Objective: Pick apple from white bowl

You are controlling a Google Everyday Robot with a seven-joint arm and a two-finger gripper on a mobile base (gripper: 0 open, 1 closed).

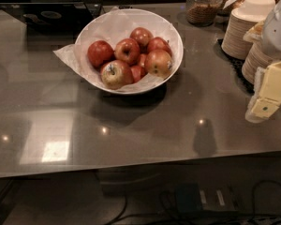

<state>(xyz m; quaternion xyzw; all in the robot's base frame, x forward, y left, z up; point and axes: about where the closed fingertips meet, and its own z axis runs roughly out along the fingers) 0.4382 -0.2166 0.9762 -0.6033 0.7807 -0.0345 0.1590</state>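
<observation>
One end effector at right edge, well apart from white bowl

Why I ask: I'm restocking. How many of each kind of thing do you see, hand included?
Apples: at least 7 showing
White bowl: 1
Paper-bowl stacks: 2
Jar: 1 in full view
Hand, at the right edge over the counter: 1
Total: at least 12

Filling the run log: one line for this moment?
stage: pre-grasp | gripper: right edge, apart from bowl | apple: in bowl, untouched
</observation>
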